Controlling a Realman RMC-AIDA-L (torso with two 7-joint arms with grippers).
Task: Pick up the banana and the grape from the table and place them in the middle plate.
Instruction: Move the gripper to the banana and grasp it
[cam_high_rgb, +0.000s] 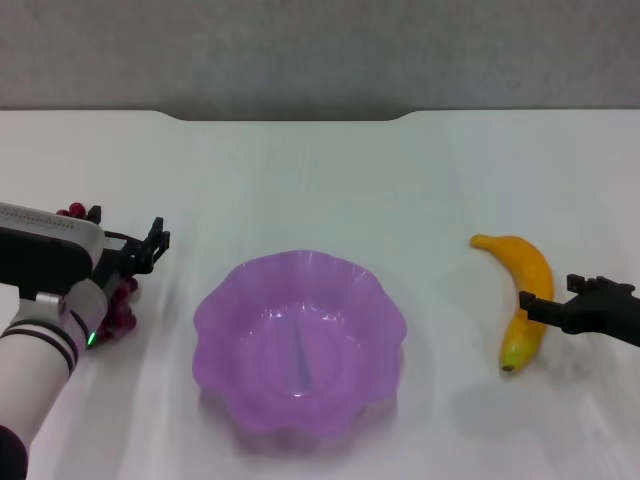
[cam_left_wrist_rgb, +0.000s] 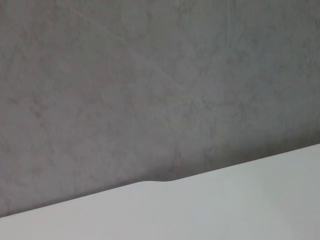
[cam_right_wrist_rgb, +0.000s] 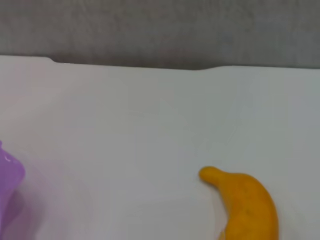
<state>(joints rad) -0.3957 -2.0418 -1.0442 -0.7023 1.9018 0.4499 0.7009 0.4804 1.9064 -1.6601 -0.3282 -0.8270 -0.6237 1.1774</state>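
The right gripper closes in on fruit beside the empty purple plate (cam_high_rgb: 300, 340)

Right gripper (cam_high_rgb: 548, 300), fingers parted, empty, should straddle the banana (cam_high_rgb: 525, 290) mid-length; left gripper's (cam_high_rgb: 150, 245) grip over the grapes (cam_high_rgb: 118, 310) cannot be told.

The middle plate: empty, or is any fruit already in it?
Empty. The middle plate shows only its bare purple inside; the banana and the grape lie on the table.

A plain grey wall (cam_high_rgb: 320, 50) is seen beyond the far edge at twelve o'clock, faintly mottled in the wrist views. A darker band of shadow is cast along its foot. Even, soft light is spread throughout; no windows are shown.
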